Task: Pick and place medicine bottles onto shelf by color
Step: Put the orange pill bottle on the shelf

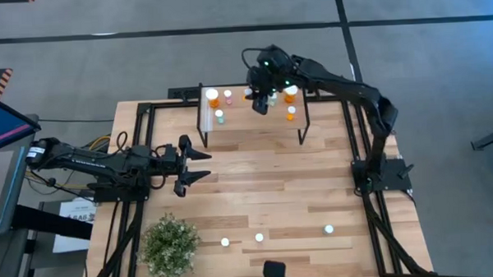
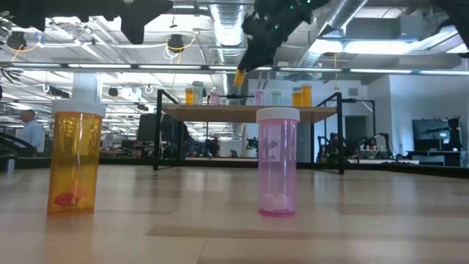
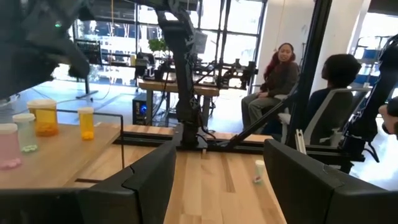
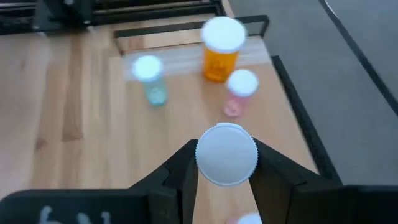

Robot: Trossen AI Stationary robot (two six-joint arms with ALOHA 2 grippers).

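Note:
The shelf [image 1: 254,122] stands at the table's far side and carries several medicine bottles, among them a large orange one [image 1: 213,96], a teal one [image 1: 219,116] and a small orange one [image 1: 291,114]. My right gripper [image 1: 262,103] hovers above the shelf's middle, shut on an orange bottle [image 2: 239,77]. Three more bottles [image 1: 259,237] stand near the table's front edge. My left gripper [image 1: 202,165] waits open over the table's left part, touching nothing. My right gripper pinches the bottle's white cap [image 4: 226,154] between its two fingers, one on each side of the cap. The fingers come slanting down from above. The orange body [image 2: 239,77] hangs below the fingers, tilted, clear of the shelf top [image 2: 234,111].
A potted plant [image 1: 170,246] stands at the near left corner. In the low view an orange bottle [image 2: 73,161] and a pink bottle [image 2: 277,161] stand close to the camera. Black frame rails [image 1: 357,135] border the table. People sit beyond the table [image 3: 280,74].

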